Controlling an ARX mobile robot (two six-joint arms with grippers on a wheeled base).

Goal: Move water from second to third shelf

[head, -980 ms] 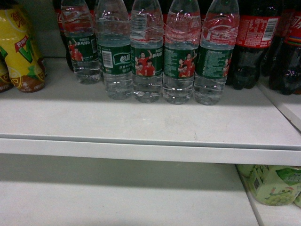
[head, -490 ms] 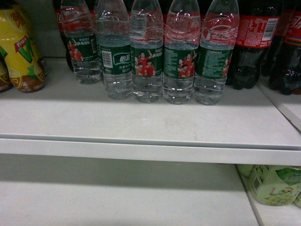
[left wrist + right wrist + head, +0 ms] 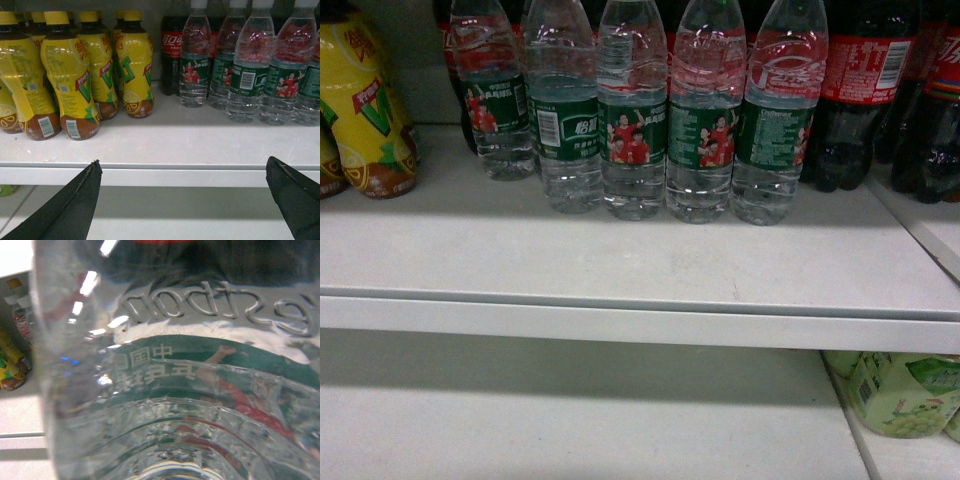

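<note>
A clear water bottle point(image 3: 190, 390) with a green label fills the right wrist view, pressed close against the camera; my right gripper's fingers are hidden behind it and it appears held. Several more water bottles point(image 3: 633, 120) stand in a row at the back of the upper white shelf point(image 3: 620, 260) in the head view, and also show in the left wrist view point(image 3: 250, 75). My left gripper point(image 3: 182, 167) hangs open and empty in front of that shelf's front edge point(image 3: 180, 175). Neither arm shows in the head view.
Yellow lemon-tea bottles point(image 3: 67, 75) crowd the shelf's left point(image 3: 365, 110). Dark cola bottles point(image 3: 860, 90) stand right of and behind the water. A lower shelf point(image 3: 570, 420) lies beneath, with pale green bottles point(image 3: 900, 395) at its right end.
</note>
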